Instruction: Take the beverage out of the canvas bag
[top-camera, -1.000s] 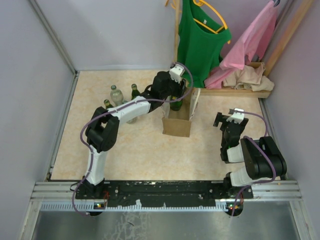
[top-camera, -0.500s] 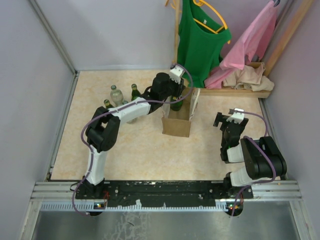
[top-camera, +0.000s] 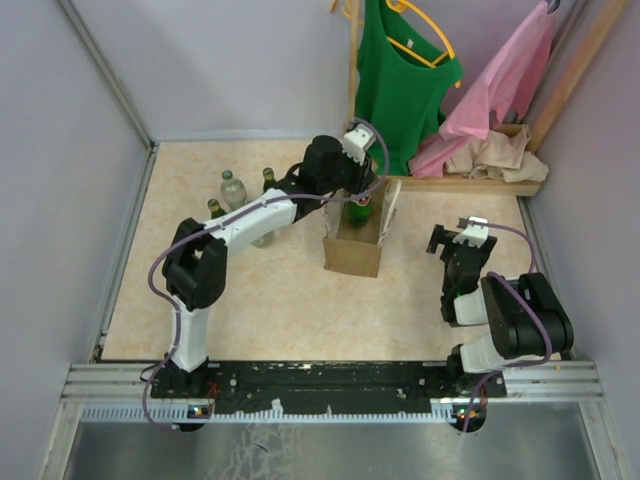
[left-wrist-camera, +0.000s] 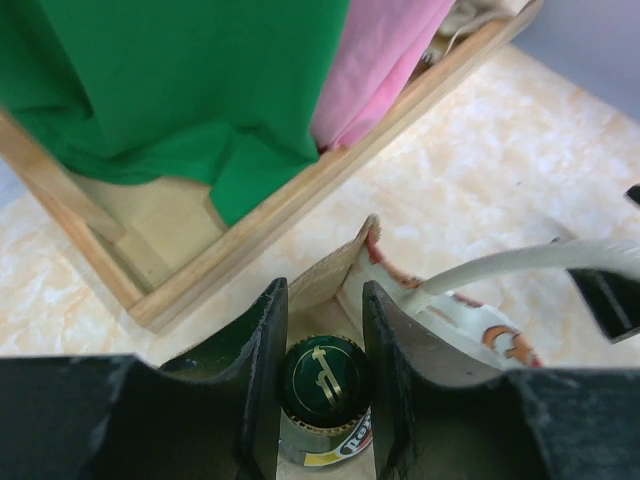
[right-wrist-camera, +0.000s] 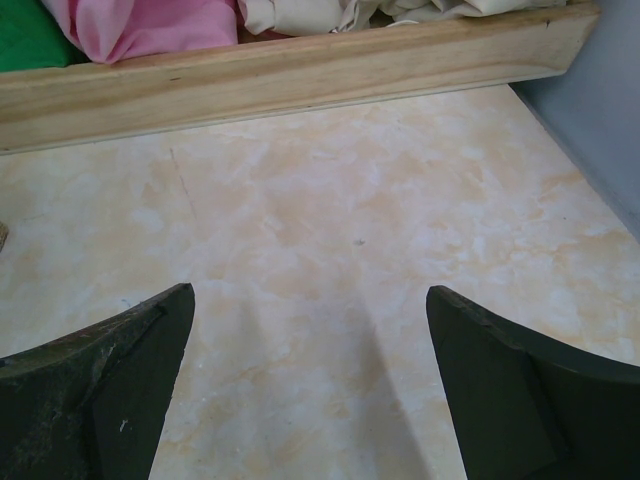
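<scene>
Left claw (left-wrist-camera: 322, 300): pinched tight on the capped neck of the green bottle (left-wrist-camera: 322, 378), right over the open top of the canvas bag (top-camera: 354, 250).
Green bottle: upright, its body down inside the far end of the bag.
Canvas bag: standing mid-counter (top-camera: 270, 300), with its white handle (left-wrist-camera: 520, 262) looping off the right side. The wooden rack base (top-camera: 480, 183) runs just beyond its far edge.
Right claw (right-wrist-camera: 308, 292): spread wide and holding nothing, low over bare counter, well apart from the bag.
Open room: bare counter lies in front of the bag and to its right. Spare bottles (top-camera: 232, 188) crowd the far left.
</scene>
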